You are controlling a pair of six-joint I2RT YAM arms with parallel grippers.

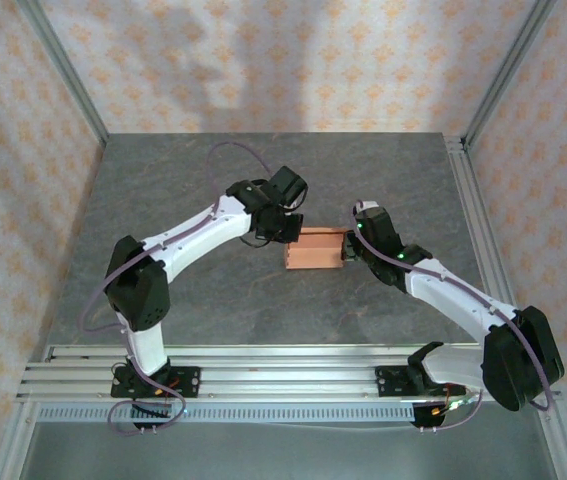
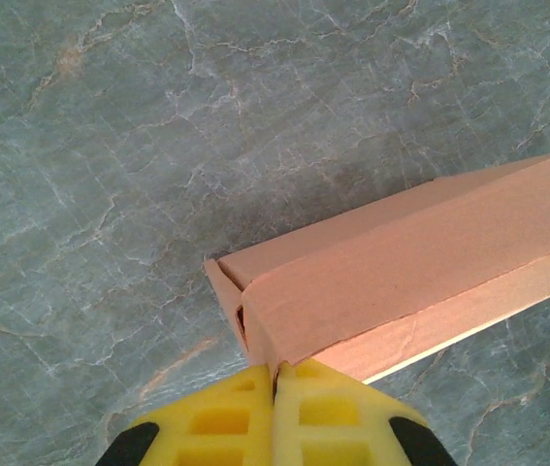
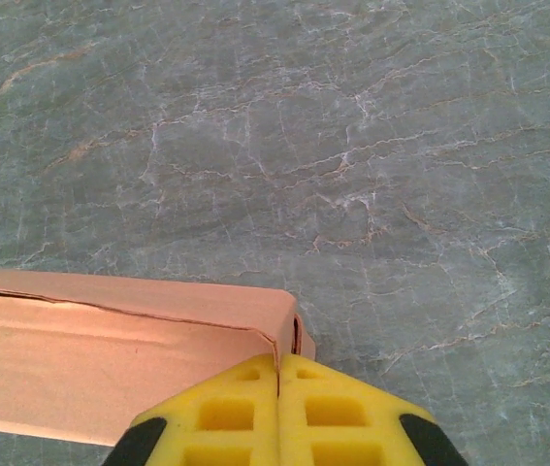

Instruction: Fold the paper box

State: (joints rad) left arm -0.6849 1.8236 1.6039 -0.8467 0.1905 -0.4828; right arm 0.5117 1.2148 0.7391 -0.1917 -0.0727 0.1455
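1. The paper box point(image 1: 313, 248) is held up near the middle of the grey marbled table point(image 1: 223, 290), between the 2 arms, with its long side running left to right in the top view.
2. It is salmon-orange card, already a shallow rectangular box rather than a flat sheet. Its top panel is closed, and its base is held up above the table.
3. The left gripper point(image 1: 288, 228) is at the box's left end, and its arm reaches in from the near-left base in a long bend.
4. In the left wrist view, the 2 yellow fingers point(image 2: 226, 417) press flat together with only a thin seam between them. The claw is closed.
5. The tips of those fingers touch the lower near corner of the box end, where a folded end flap shows a dark slit. A card edge is pinched in the seam.
6. The right gripper point(image 1: 348, 250) is at the box's right end, and its arm comes in from the near-right base.
7. In the right wrist view, its yellow pads point(image 3: 333, 413) are also pressed together, so this claw is closed too.
8. Those pads meet at the box's end corner, where a crease across the top panel runs down into the seam and a narrow gap shows beside the end wall. Whether card is held there is unclear.
9. An aluminium rail point(image 1: 283, 365) carries both arm bases along the near edge, and patterned walls point(image 1: 263, 60) enclose the table.
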